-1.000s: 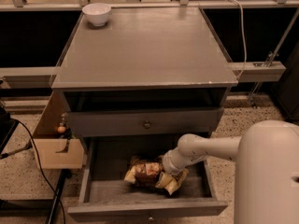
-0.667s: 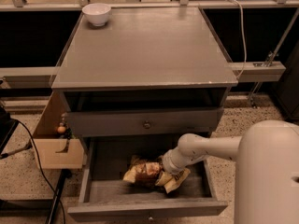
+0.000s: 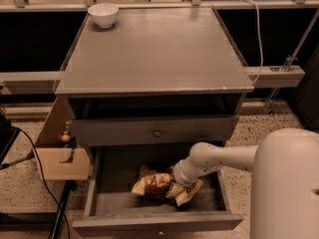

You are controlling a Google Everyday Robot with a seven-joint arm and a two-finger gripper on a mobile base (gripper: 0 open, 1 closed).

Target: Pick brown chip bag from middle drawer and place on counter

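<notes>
Speckled pale floor (image 3: 20,183) surrounds a grey cabinet. Its flat square worktop (image 3: 154,54) carries a white bowl (image 3: 103,14) at the far left corner. Below the top is a dark open slot, then a closed drawer front (image 3: 114,132) with a round knob (image 3: 156,132). Under that, the middle drawer (image 3: 112,205) is pulled out toward the near side. The brown chip bag (image 3: 152,182) lies crumpled on the drawer's grey tray, roughly at its middle, with pale yellow ends showing left and right. The claw (image 3: 173,184) is down inside the drawer at the right part of the bag, touching or just over it. It is hidden behind the round white wrist, and it is closed, but I cannot tell whether it is holding the bag. The white arm (image 3: 224,158) reaches in from the right, and its bulky body covers the near right corner of the scene. A tan box (image 3: 55,161) stands just left of the cabinet, with a black cable (image 3: 39,167) curving over the floor near it. At the far right a white cord (image 3: 259,31) hangs beside a pale ledge (image 3: 279,76).
</notes>
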